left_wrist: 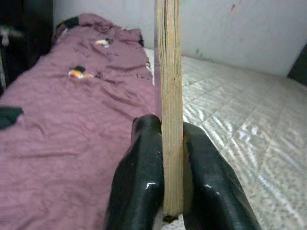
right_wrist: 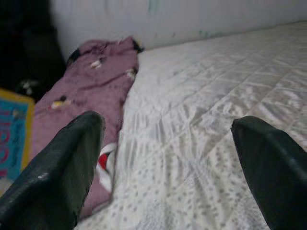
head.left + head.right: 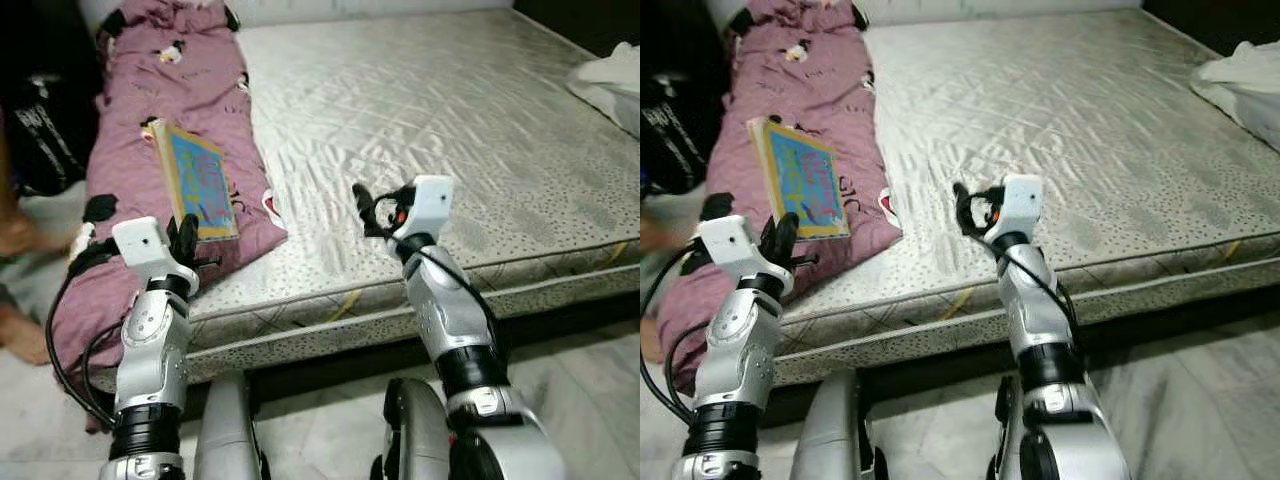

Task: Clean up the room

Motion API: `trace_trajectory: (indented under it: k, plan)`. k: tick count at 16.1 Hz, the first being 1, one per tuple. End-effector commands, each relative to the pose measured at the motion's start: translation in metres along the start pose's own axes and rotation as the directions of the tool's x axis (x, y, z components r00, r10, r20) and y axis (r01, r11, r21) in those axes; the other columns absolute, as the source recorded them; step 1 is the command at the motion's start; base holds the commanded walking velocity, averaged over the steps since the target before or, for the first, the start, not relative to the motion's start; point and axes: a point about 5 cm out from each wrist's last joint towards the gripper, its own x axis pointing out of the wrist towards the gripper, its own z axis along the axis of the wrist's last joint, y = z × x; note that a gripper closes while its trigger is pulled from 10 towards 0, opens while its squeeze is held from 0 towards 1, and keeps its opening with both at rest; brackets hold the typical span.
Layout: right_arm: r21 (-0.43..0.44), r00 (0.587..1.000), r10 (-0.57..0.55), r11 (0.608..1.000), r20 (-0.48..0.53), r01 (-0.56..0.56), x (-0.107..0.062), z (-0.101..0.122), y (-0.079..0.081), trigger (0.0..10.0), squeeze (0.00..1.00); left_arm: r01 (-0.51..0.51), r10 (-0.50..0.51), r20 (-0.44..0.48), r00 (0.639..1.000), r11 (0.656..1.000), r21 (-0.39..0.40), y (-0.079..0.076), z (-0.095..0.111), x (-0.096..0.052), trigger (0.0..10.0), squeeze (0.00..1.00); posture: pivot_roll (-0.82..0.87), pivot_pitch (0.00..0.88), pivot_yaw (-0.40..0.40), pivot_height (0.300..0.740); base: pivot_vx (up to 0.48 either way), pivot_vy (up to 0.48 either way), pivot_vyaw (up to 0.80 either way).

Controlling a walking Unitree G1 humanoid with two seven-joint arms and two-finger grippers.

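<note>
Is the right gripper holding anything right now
No, the right gripper is open over the mattress, with nothing between its black fingers.

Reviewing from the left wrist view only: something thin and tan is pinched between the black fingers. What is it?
Observer: A flat book with a blue cover, seen edge-on in your view. The left claw is shut on its near edge.
Operator: Is it lifted?
Observer: It does look so. From the head, it seems to be held up above the purple blanket.
Operator: And the other arm?
Observer: The right claw hovers open over the bare mattress, holding nothing.
</note>
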Motion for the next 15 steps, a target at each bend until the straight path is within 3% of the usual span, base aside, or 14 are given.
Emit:
trace_trajectory:
  k: [1, 2, 6, 9, 13, 14, 15]
  plan:
    - [0.022, 1.0, -0.026, 0.999, 0.018, 0.025, 0.002, 0.002, -0.001, 10.0, 0.0, 0.033, -0.037, 0.062, 0.997, 0.998, 0.05, -0.007, 0.017, 0.007, 4.2, 0.0, 0.04, 0.0, 0.061, 0.577, 0.0, 0.0, 0.0]
    - [0.015, 0.999, -0.028, 0.999, 0.021, 0.028, 0.004, 0.002, 0.0, 10.0, 0.0, 0.025, -0.028, 0.066, 0.997, 0.999, 0.04, -0.008, 0.02, 0.009, 10.0, 0.0, 0.03, 0.0, 0.068, 0.591, 0.0, 0.0, 0.0]
    - [0.027, 0.998, -0.034, 0.999, 0.049, 0.033, 0.008, 0.004, 0.001, 10.0, 0.0, 0.019, -0.026, 0.065, 0.998, 0.993, 0.116, -0.016, 0.02, 0.009, 10.0, 0.0, 0.02, 0.0, 0.069, 0.638, 0.0, 0.0, 0.0]
    - [0.018, 0.998, -0.021, 1.0, 0.055, 0.02, 0.007, 0.002, 0.005, 10.0, 0.0, 0.025, -0.034, 0.071, 0.997, 0.992, 0.125, -0.016, 0.02, 0.007, 10.0, 0.0, 0.02, 0.0, 0.04, 0.671, 0.0, 0.0, 0.0]
    - [-0.002, 0.999, 0.009, 1.0, 0.049, -0.009, 0.007, 0.001, 0.007, 10.0, 0.0, -0.103, 0.086, 0.089, 0.992, 0.975, 0.198, -0.005, 0.023, 0.004, 10.0, 0.0, 0.02, 0.0, 0.029, 0.723, 0.0, 0.0, 0.0]
    - [-0.012, 0.999, 0.003, 1.0, 0.044, -0.002, 0.002, -0.003, 0.005, 10.0, 0.0, -0.16, 0.151, 0.055, 0.987, 0.964, 0.215, -0.003, 0.015, 0.003, 10.0, 0.0, 0.02, 0.0, 0.033, 0.74, 0.0, 0.0, 0.0]
    - [-0.006, 0.999, -0.011, 1.0, 0.035, 0.011, -0.001, -0.007, 0.003, 10.0, 0.0, -0.15, 0.147, 0.03, 0.989, 0.96, 0.235, -0.005, 0.009, 0.002, 10.0, 0.0, 0.02, 0.0, 0.043, 0.74, 0.0, 0.0, 0.0]
